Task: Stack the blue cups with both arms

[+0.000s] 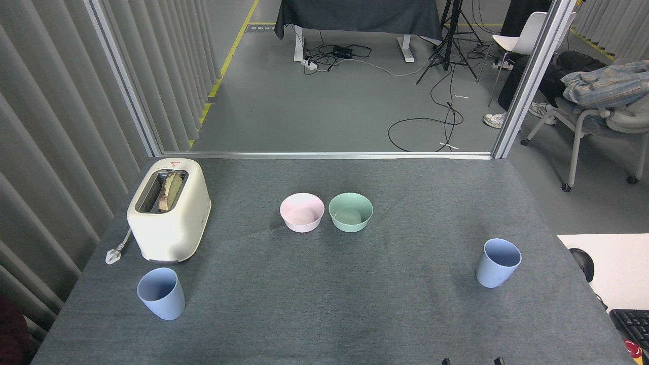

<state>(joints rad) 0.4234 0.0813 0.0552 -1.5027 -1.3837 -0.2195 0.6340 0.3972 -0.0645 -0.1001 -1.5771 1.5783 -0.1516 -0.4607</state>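
Two pale blue cups stand upright and apart on the grey table [324,304]. The left blue cup [161,293] is near the front left, just in front of the toaster. The right blue cup [498,262] is toward the right edge. Both look empty. Two small black tips poke in at the bottom edge, right of centre. They appear to be the ends of my right gripper [472,361], far below the right cup and touching nothing. Too little of it shows to judge its state. My left gripper is out of view.
A cream toaster [169,209] with bread in its slot stands at the left, its plug [113,254] lying beside it. A pink bowl [301,212] and a mint-green bowl [350,212] sit side by side at mid-table. A white desk with a keyboard [631,324] adjoins the right.
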